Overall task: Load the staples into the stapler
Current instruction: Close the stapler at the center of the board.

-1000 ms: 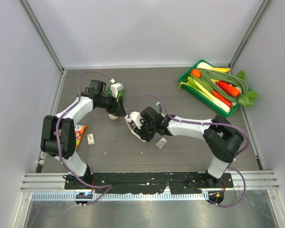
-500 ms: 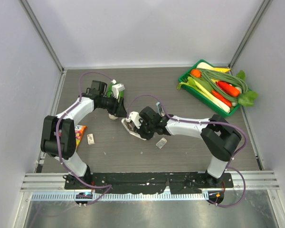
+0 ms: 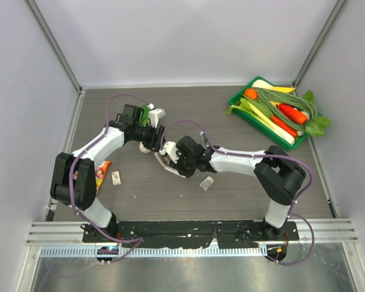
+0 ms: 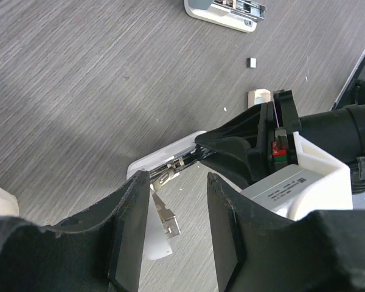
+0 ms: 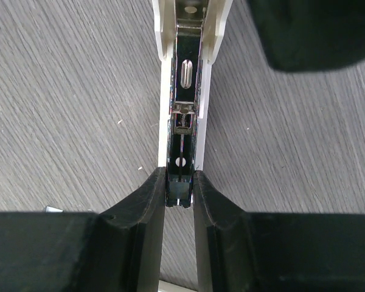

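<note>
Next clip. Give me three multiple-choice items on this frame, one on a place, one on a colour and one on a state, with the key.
1. Where does the green tray sit?
A. near left edge
B. far right corner of the table
C. between the arm bases

2. What colour is the plastic shell of the stapler?
A. red
B. black
C. white

3. What is the right gripper doing?
A. shut on the stapler's metal channel
B. hanging open above bare wood
C. holding an orange packet

Key: 1 B, the top view shows it there. 2 C, white walls flank the silvery channel. 3 A, both fingers press the channel's sides.
</note>
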{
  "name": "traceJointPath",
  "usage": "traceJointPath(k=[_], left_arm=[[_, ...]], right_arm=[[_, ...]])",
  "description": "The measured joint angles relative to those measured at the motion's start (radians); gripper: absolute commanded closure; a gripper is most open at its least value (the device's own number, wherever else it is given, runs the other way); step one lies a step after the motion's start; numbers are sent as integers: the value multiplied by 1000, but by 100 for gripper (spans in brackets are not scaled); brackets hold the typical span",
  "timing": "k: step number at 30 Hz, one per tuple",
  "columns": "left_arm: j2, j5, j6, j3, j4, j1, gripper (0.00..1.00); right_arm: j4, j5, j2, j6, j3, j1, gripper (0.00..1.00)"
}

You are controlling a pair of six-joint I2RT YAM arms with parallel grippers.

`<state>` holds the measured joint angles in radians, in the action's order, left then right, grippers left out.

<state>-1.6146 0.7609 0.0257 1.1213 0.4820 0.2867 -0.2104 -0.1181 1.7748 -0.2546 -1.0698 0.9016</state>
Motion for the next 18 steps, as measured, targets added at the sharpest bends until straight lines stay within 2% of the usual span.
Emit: traceJointPath(k=[10,18], left_arm=[[29,-50,-143,-64,-107,15,54],[64,-78,-280,-151,-259,-7,55]], right_arm=[[-8,30,14,13,-18,5,84],[-39,43,46,48,-64,5,85]])
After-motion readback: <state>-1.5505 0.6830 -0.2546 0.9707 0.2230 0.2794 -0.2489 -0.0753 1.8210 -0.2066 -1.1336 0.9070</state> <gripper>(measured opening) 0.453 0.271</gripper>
